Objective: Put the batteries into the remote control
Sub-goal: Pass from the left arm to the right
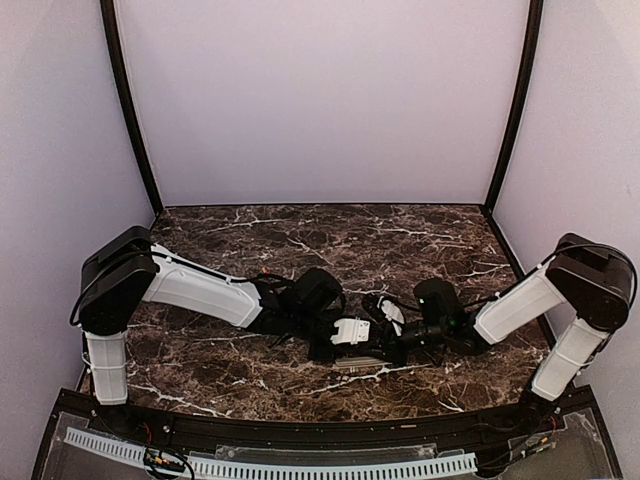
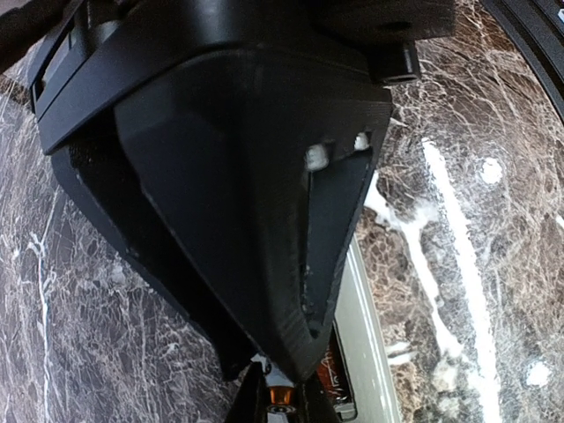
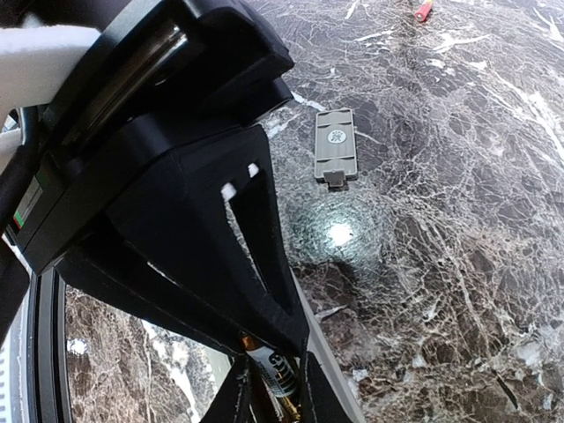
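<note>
Mostly hidden: remote control (image 1: 358, 364) beneath left hand (image 2: 282, 374); left hand pinches battery (image 3: 273, 370).

The table (image 1: 300, 235) is veined white on dark brown. The cover (image 3: 336, 145) is coloured grey, one battery (image 3: 424, 11) red.

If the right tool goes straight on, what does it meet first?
Probably the remote control, just beyond the tips of the right tool. Depth unclear.

Grey cover (image 3: 336, 147) on marble table (image 3: 458, 220)
</note>
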